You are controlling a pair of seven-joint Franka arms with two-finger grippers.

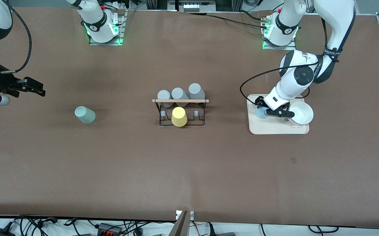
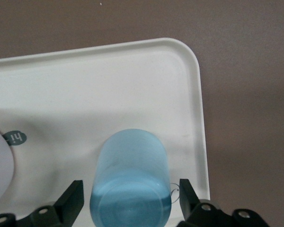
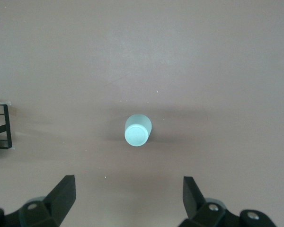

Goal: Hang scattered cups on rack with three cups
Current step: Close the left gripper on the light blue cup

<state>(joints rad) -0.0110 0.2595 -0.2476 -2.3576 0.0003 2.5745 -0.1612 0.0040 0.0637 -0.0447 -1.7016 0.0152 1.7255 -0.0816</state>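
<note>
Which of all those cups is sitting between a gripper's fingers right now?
The light blue cup on the beige tray: the open left gripper straddles it. The others stand clear of either gripper.

Beige rectangular plastic tray (image 1: 271,128) sits on brown table (image 1: 189,170), white round bowl (image 1: 302,112) on it. Yellow plastic cup (image 1: 179,117) upside down, three grey plastic cups (image 1: 180,94) farther from the camera.

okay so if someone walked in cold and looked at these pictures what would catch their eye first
Probably the yellow cup on the black rack mid-table, with three grey cups along its wooden rod. Next, the left tool, open around the light blue cup on the beige tray. The sage green cup sits alone toward the right arm's end, the right tool open above the table.
</note>
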